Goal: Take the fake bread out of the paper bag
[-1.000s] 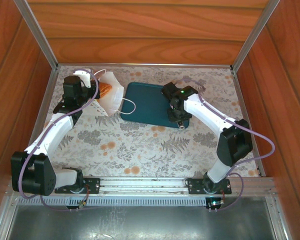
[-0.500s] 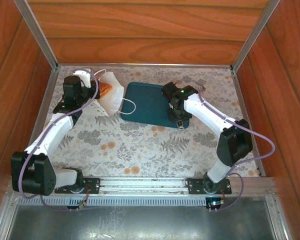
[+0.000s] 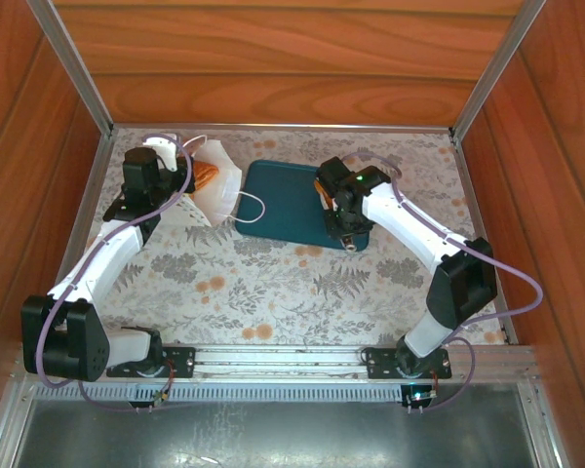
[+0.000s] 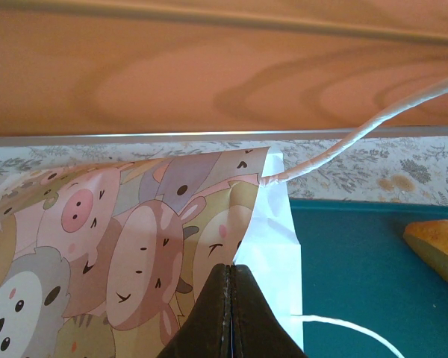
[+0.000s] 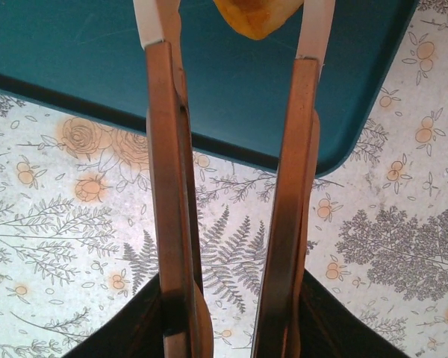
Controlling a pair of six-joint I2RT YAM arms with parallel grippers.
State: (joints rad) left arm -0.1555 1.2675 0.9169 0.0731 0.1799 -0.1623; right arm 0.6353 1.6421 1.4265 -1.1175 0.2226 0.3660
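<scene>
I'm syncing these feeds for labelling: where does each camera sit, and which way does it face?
Top external: above and behind the bases, looking down at the table, bag and tray; both arms show.
Left wrist: on the left arm, faces the back wall along the shut left end effector pinching the bag.
Right wrist: on the right arm, looks down past the open right end effector at bread and tray.
Shared: both wrist views show tray and bread.

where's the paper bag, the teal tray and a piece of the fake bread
paper bag point(image 3: 219, 190), top external view, its white side wall
teal tray point(image 3: 283, 200), top external view, bare middle of its floor
fake bread point(image 4: 437, 250), left wrist view, its golden crust
</scene>
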